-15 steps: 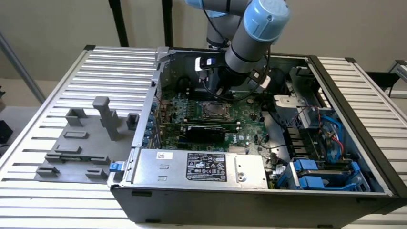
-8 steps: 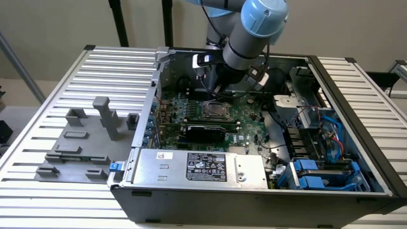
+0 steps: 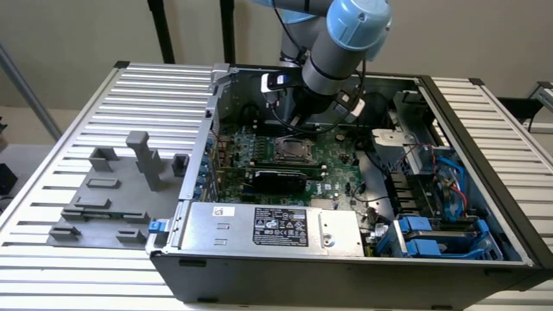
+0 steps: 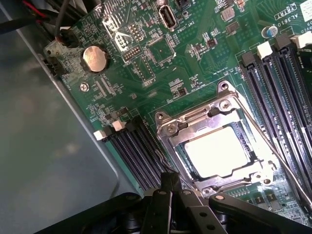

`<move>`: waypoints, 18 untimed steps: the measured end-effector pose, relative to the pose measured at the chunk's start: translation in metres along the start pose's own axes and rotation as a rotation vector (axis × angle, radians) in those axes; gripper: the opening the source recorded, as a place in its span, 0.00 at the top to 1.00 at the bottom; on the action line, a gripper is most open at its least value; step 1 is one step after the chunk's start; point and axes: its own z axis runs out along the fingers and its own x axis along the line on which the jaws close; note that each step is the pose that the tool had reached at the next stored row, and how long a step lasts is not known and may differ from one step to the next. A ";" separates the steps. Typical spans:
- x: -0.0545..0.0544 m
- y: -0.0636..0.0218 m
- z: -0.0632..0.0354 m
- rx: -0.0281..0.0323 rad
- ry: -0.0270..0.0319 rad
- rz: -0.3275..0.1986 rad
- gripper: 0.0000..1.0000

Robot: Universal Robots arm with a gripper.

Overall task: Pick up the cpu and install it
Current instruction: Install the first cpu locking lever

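The cpu (image 4: 217, 152) sits flat inside the metal-framed socket (image 4: 169, 130) on the motherboard (image 4: 146, 63), where the frame locates it. The gripper (image 4: 171, 183) hovers just beside the socket, jaws closed and empty.

A plain beige wall (image 3: 78, 32) stands behind the ribbed, silver-grey slatted metal table (image 3: 164, 81). Two black upright poles (image 3: 160, 29) rise behind the table's far edge, against that wall. Even, soft light falls across the slats.

Glossy pale metal cpu (image 4: 218, 152) inside shiny steel socket frame (image 4: 171, 127); matt green board (image 4: 146, 73).
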 end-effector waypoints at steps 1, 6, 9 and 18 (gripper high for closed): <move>0.000 0.0002 0.0002 0.0000 0.0000 0.000 0.89; 0.001 0.0024 0.0024 -0.0004 0.0007 0.002 0.89; 0.001 0.0032 0.0037 -0.0013 0.0009 0.005 0.89; 0.001 0.0064 0.0075 -0.0105 -0.0039 0.024 0.89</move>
